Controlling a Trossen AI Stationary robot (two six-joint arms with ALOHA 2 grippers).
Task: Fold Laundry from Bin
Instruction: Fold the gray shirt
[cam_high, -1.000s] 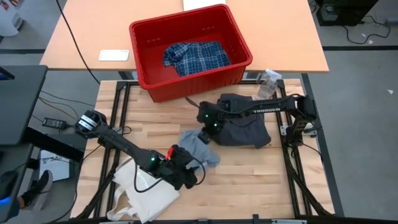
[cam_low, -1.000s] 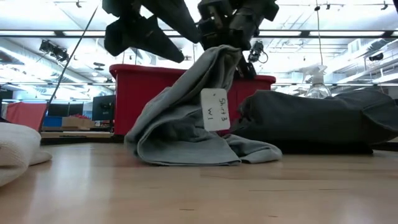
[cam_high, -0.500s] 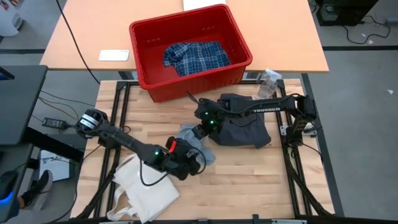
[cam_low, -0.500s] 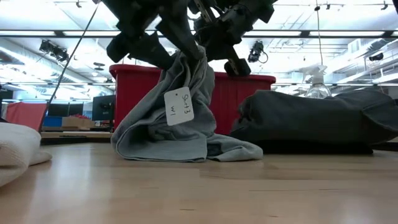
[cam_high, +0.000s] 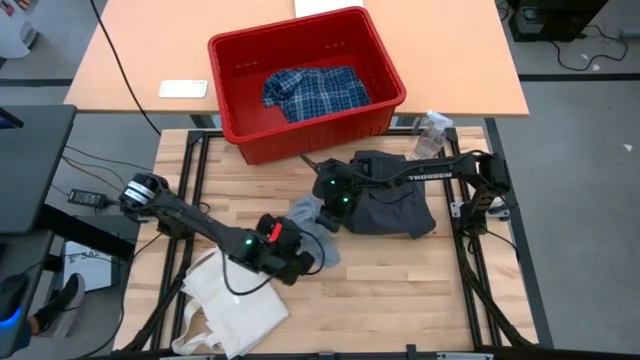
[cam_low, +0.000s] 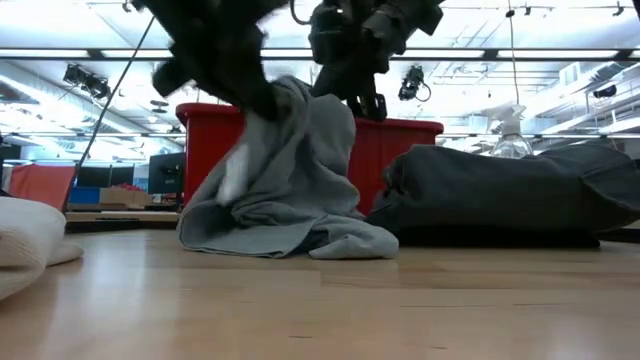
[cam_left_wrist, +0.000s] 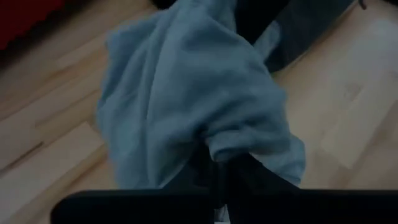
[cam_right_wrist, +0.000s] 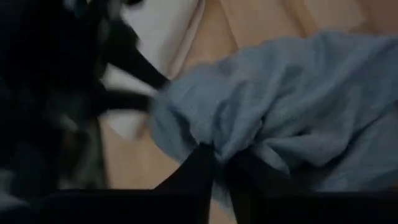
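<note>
Both grippers meet at the light grey piece mid-tabletop: my left gripper is clamped shut on its near edge, lifting a peak; my right gripper pinches the far side, fingers barely parted. Dark grey tops lie just right; the plaid shirt sits in the far red bin.

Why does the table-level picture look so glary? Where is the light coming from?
Low view: ceiling strip lights glare behind, so the light grey garment is backlit. High view: even light, faint shadows on the wooden table. Wrist views: dim.
</note>
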